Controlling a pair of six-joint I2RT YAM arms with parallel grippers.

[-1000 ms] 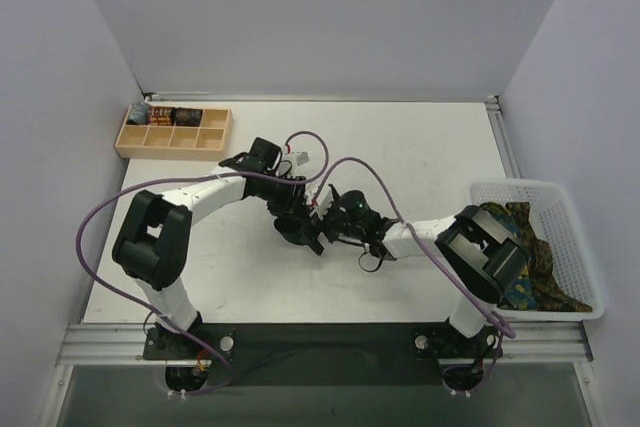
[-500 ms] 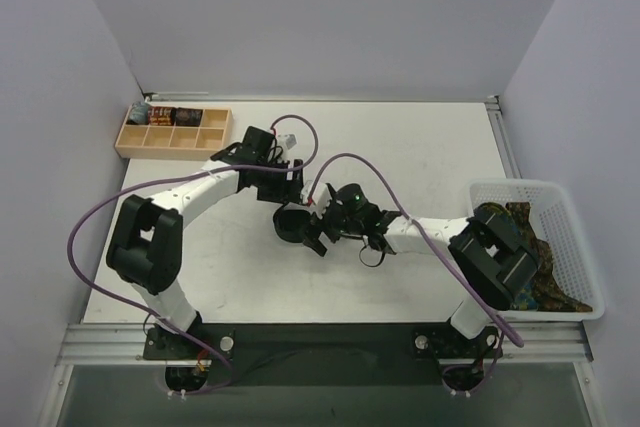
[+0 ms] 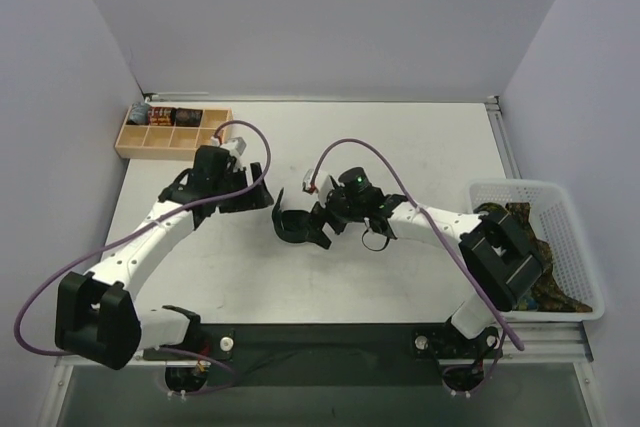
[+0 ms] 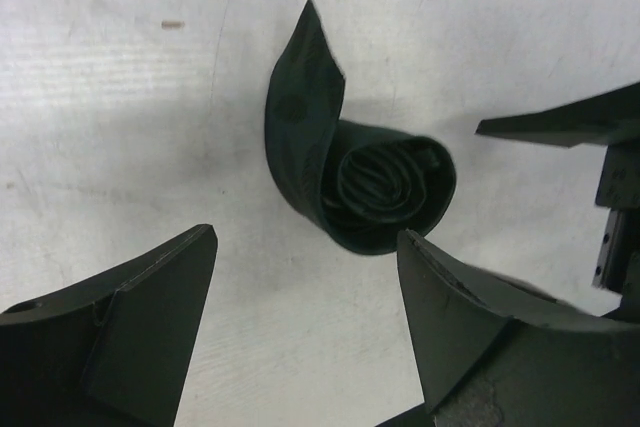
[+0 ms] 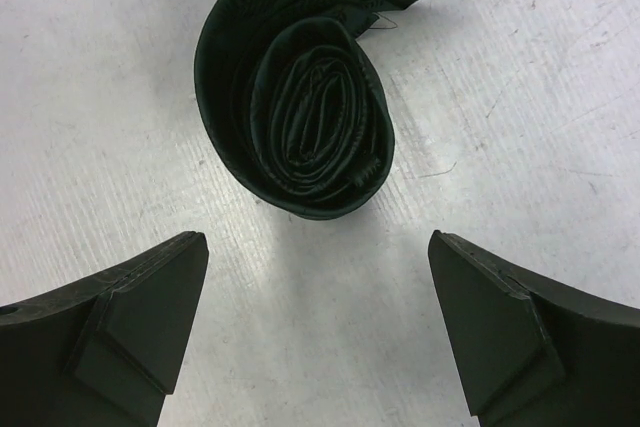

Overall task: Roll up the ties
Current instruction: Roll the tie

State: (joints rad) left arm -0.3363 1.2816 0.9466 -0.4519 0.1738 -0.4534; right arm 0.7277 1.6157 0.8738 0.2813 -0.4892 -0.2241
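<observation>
On table (image 3: 420,147), rolled green tie (image 5: 300,117), tip loose; left, right jaws apart, empty; ties (image 3: 553,282) in basket (image 3: 515,186) partly hidden

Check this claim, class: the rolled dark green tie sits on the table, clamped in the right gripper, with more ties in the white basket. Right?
Not clamped: the right wrist view shows the right gripper open, its jaws clear of the dark green tie. The rest is right.
</observation>
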